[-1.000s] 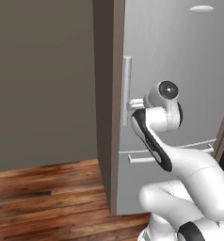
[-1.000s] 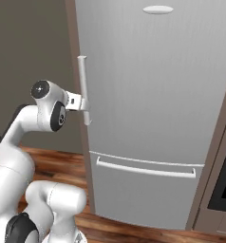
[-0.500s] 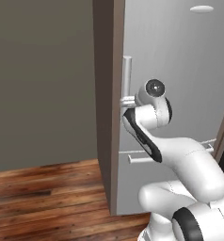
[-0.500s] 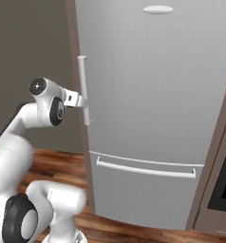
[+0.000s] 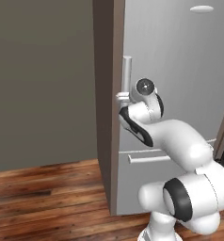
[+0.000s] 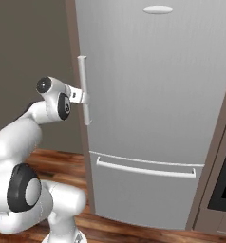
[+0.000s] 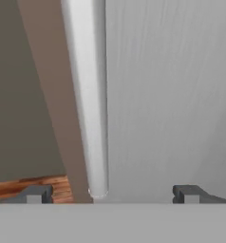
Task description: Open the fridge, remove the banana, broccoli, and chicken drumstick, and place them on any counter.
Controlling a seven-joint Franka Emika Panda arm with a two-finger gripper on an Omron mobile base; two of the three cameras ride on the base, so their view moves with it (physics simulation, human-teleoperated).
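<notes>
Since the tall silver-grey fridge [image 6: 153, 114] is shut, its big upper door is the first thing I have to move, and I judge it heavy and stiff, with a seal that will resist at the start and then let go. The brushed metal face would give my pads nothing to bite on, so the place to take hold is the pale vertical bar handle [image 7: 89, 95] near the door's left edge, a rigid round rod that should not flex. Smooth as it looks, I expect it could slide in a loose pinch, so I would grip it squarely across, near its lower half, and pull along the door's swing rather than straight out.

My two-finger gripper [image 7: 110, 193] stands spread as wide as it goes and has hold of nothing; in the hand view the bar's lower end sits between the two dark fingertips [image 7: 36, 193], closer to the left one, with no contact I can confirm. In the right base view my hand [image 6: 76, 96] is at the handle's lower part.

The banana, broccoli and drumstick are behind the closed door, so I cannot place them. The bottom drawer's horizontal handle [image 6: 145, 168] is partly covered by my arm in the left base view, and the hinge side is cut off by the picture's edge.
</notes>
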